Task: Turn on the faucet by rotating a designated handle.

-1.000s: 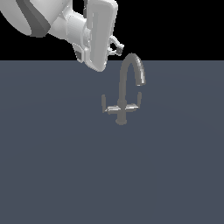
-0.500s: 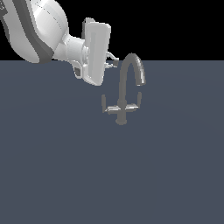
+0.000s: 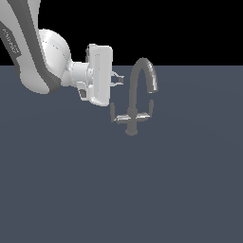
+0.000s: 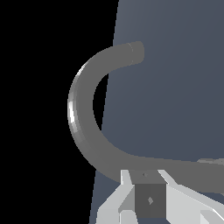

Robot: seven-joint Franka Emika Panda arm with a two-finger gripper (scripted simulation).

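My end effector (image 3: 119,80) hung beside the faucet (image 3: 137,97), fingers slightly apart, gripping nothing; my arm's lettering was too blurred to read.

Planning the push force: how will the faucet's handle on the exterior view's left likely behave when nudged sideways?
The handle is a thin metal-looking lever, so probably stiff, not bendy. It joins the faucet at its hub, so it likely pivots rather than slides. Its smooth grey finish may be slippery; the upturned tip could catch the gripper.
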